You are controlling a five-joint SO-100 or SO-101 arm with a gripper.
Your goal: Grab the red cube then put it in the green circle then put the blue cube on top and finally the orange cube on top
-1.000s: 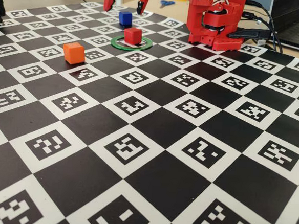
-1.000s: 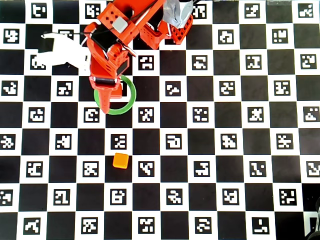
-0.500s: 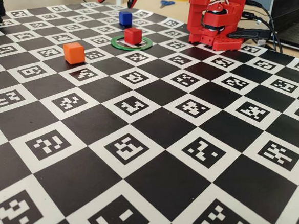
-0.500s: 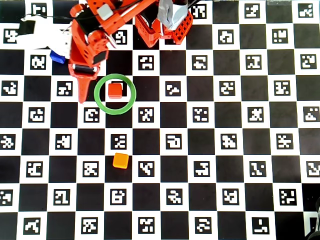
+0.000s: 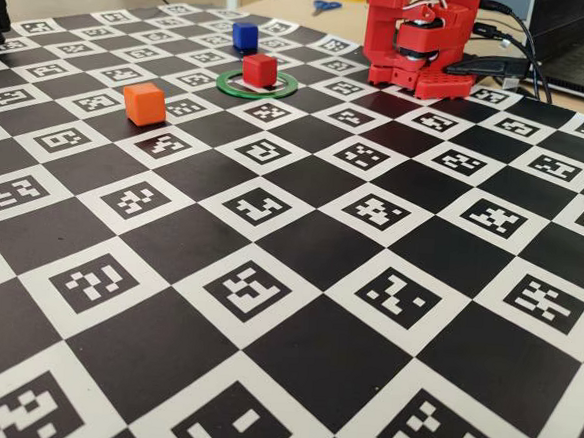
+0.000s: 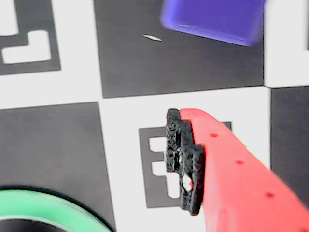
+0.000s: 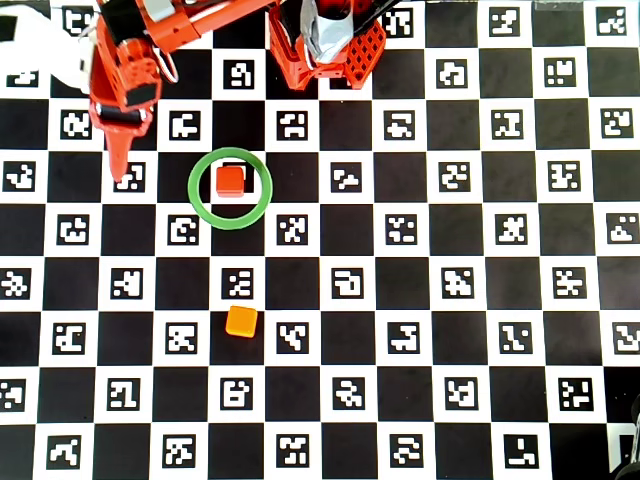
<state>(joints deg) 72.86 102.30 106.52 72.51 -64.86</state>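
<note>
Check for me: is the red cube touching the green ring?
Apart. In the overhead view the red cube sits inside the green ring, with board showing all around it.

Showing black and white checks across the table (image 7: 420, 300), with black coded marks inside the white squares. Showing red on the red cube (image 7: 231, 181), green on the green circle (image 7: 195, 200), dark blue on the blue cube (image 5: 246, 36), bright orange on the orange cube (image 7: 240, 321). Showing red with a black pad on the tool (image 6: 186, 164).

open board around blue cube (image 5: 246, 36), red cube (image 5: 259, 69) near
</note>
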